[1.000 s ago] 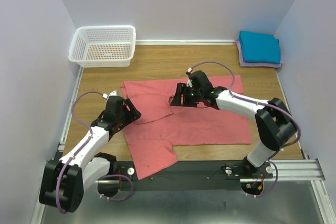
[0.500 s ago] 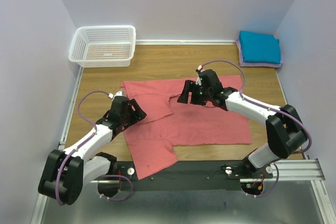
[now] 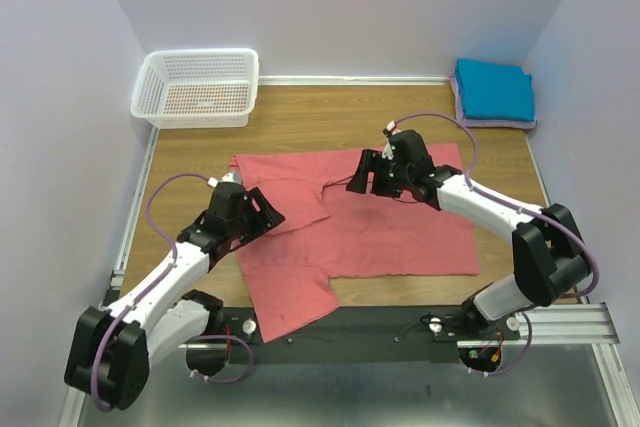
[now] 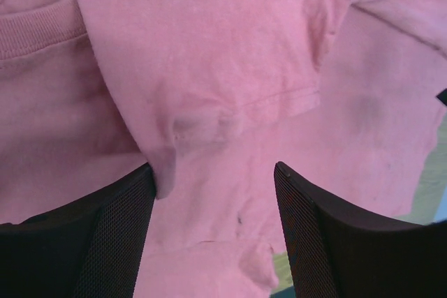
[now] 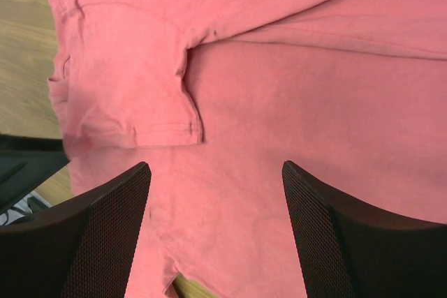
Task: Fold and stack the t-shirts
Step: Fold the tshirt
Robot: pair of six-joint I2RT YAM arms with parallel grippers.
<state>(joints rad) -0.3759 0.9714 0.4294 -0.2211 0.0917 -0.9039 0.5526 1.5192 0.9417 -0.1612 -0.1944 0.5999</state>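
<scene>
The salmon-pink t-shirt (image 3: 380, 232) lies spread on the wooden table, one sleeve folded in over its body and its lower left part hanging toward the near edge. My left gripper (image 3: 262, 215) is open and empty just over the shirt's left side; the left wrist view shows the folded sleeve (image 4: 209, 68) between its fingers (image 4: 98, 235). My right gripper (image 3: 362, 177) is open and empty above the shirt's upper middle; the right wrist view shows the sleeve hem (image 5: 133, 130) ahead of it. The teal-blue t-shirt (image 3: 493, 89) lies folded on the pale lavender one (image 3: 470, 118) at the back right.
A white lattice basket (image 3: 196, 88) stands at the back left corner. Walls close in the table on the left, back and right. The black rail (image 3: 400, 322) runs along the near edge between the arm bases.
My right gripper has moved right and back over the shirt. My left gripper has moved right, further onto the shirt's left side. The shirt itself has barely shifted.
</scene>
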